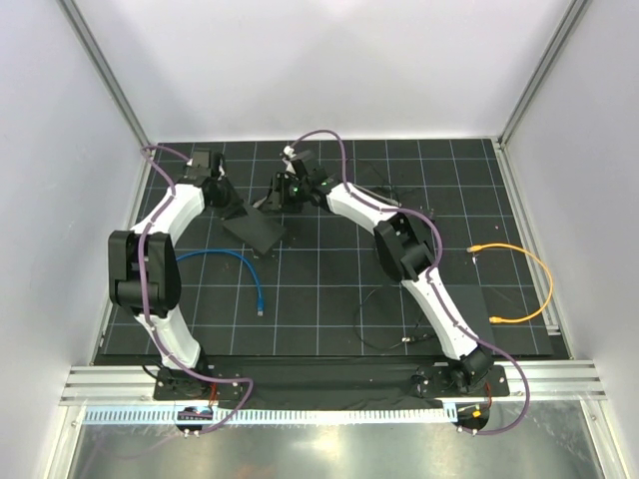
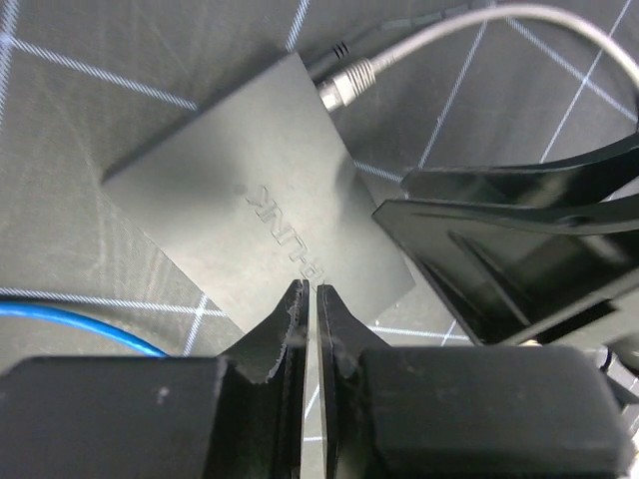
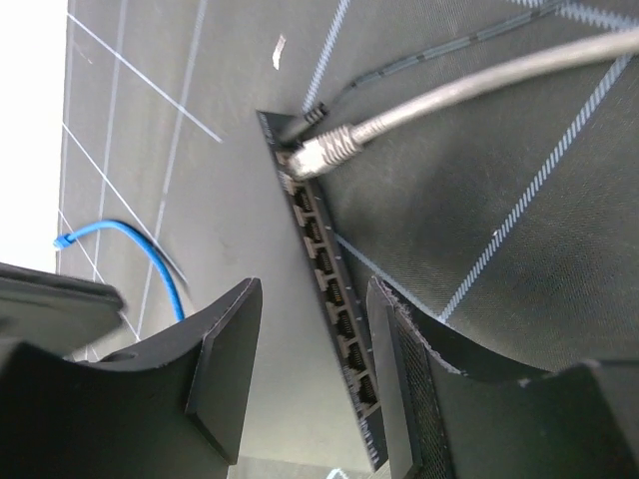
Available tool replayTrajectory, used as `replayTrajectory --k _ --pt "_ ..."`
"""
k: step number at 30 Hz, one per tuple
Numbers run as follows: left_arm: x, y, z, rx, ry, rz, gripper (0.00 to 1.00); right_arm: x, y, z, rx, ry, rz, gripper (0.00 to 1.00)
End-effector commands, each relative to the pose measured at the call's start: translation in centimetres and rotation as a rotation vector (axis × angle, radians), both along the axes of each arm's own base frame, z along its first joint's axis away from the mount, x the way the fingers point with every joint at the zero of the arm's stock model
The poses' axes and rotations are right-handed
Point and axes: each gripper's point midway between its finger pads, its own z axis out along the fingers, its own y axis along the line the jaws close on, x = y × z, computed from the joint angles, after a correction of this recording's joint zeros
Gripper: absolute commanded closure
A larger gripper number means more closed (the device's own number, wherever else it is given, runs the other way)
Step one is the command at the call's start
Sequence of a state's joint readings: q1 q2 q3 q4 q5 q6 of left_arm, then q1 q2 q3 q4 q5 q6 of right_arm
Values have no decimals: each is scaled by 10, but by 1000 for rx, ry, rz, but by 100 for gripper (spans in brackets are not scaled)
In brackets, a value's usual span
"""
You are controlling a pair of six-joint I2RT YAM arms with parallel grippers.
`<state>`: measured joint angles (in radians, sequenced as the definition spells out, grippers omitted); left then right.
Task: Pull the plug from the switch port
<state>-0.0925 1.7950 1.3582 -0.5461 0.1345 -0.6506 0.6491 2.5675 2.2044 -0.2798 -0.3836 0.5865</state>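
The black network switch [image 1: 255,230] lies on the mat at the back left. In the right wrist view its row of ports [image 3: 329,289] faces me, and a grey plug [image 3: 324,152] on a grey cable [image 3: 479,85] sits in the far end port. My right gripper [image 3: 315,299] is open, its fingers on either side of the switch's port edge, short of the plug. My left gripper [image 2: 308,291] is shut and empty, its tips at the switch's top face [image 2: 250,190] near the edge. The plug [image 2: 344,80] also shows at the switch's far corner.
A blue cable [image 1: 235,261] lies loose left of the switch. An orange cable [image 1: 524,279] loops at the right. A thin black wire [image 1: 384,319] lies in front of the right arm. A thin black lead [image 3: 419,55] runs beside the grey cable.
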Motion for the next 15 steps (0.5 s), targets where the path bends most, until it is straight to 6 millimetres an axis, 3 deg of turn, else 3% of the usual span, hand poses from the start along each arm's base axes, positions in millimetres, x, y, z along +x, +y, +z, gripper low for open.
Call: replayTrajectory --k 1,7,8,10,11,12,13,14,15 --pt "14 9 4 -8 -48 12 88 4 15 30 92 -50 47 46" --pt "42 32 9 2 -96 34 71 -4 13 16 92 -25 53 46" --pt "47 39 2 40 -84 37 65 -3 14 17 99 -25 54 46" --pt "70 41 22 72 -136 -10 62 -6 16 18 118 -6 57 47" --pt "75 43 10 85 -106 -21 57 -6 17 20 127 -7 54 47" --pt "88 45 23 100 -140 -28 53 -8 18 19 132 -1 60 47" --pt "90 46 21 111 -127 -47 52 -8 18 20 139 0 58 47" --pt "92 47 4 120 -90 -57 50 -9 19 20 141 7 58 47" --pt "97 47 8 120 -92 -67 48 -11 20 20 146 11 66 47"
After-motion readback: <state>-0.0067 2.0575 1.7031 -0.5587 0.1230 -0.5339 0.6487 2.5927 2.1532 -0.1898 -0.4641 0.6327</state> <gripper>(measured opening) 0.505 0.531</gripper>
